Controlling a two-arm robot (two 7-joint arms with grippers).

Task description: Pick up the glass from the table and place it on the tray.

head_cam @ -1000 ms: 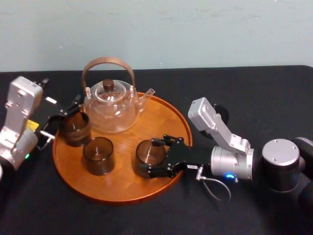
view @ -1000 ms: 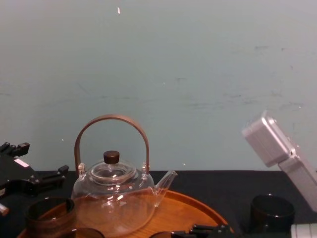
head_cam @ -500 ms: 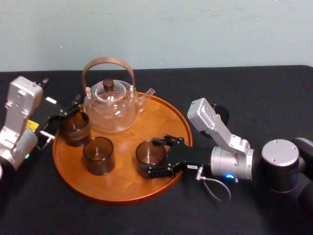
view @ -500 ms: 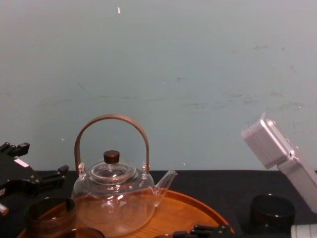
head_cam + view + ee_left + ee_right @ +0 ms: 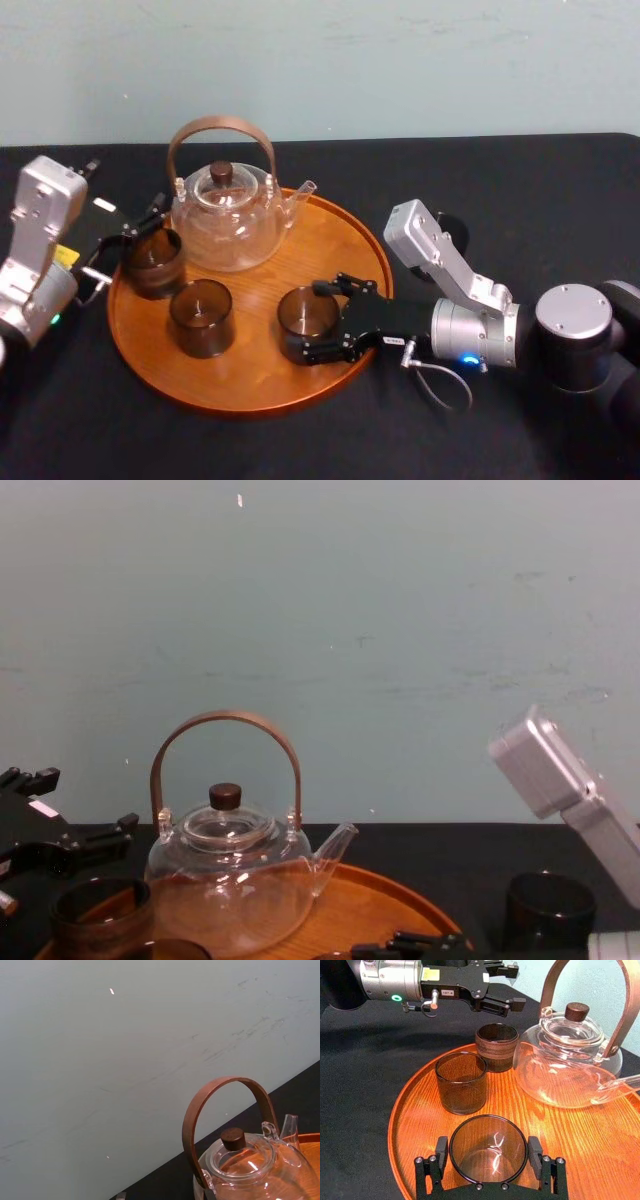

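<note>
My left gripper (image 5: 133,232) spread apart beside a ribbed dark tumbler (image 5: 152,262); another smoky tumbler (image 5: 201,317) and clear glass teapot with brown handle (image 5: 225,222) crowd the round orange wooden tray (image 5: 250,380); my right gripper (image 5: 318,320) is open around the smoky-brown glass (image 5: 488,1147) standing on it

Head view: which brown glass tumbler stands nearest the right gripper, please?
The rightmost tumbler on the round orange wooden tray; its two neighbours stand farther left.

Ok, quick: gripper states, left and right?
Left gripper: open, holding nothing.
Right gripper: open around the glass, which stands on the tray.
</note>
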